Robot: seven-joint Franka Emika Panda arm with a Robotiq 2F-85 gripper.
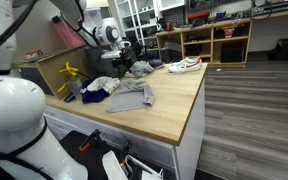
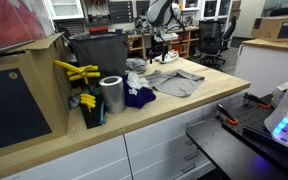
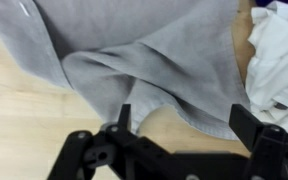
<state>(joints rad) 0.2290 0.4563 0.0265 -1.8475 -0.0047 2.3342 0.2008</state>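
A grey garment [image 3: 144, 50] lies rumpled on the wooden table [image 3: 14, 110], and its hem curls well below my fingertips. My gripper [image 3: 184, 115] hangs open well above that hem, with bare table showing between its fingers and nothing held. A white cloth [image 3: 274, 55] lies bunched at the right of the wrist view. In both exterior views the gripper [image 1: 124, 60] [image 2: 162, 42] hovers over the far end of the grey garment [image 1: 132, 96] [image 2: 179, 80].
A white cloth [image 1: 102, 85] and a purple one [image 2: 139, 97] lie beside the grey garment. A white and red shoe [image 1: 184, 66] sits at the far end of the table. Yellow tools [image 2: 76, 72], a metal can [image 2: 111, 95] and a black bin [image 2: 99, 50] stand nearby.
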